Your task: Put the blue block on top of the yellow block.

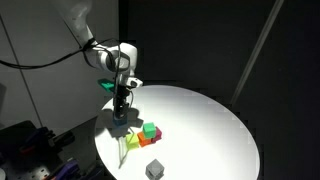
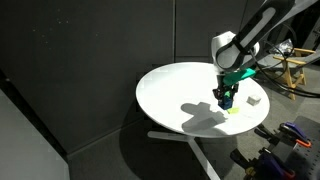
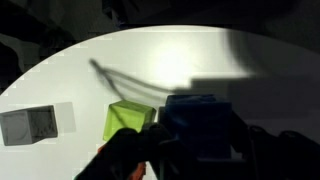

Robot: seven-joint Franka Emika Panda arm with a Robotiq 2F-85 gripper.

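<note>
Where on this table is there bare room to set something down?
The round white table is bare from the small green cube out to its opposite rim. Crowded around the gripper, by the small yellow block and small green cube.

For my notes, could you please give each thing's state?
blue block: gripped, not yet stacked
gripper: shut on the blue block
yellow block: on the table, top bare
green block: on top of other blocks
orange-red block: on the table
grey block: on the table, apart
</note>
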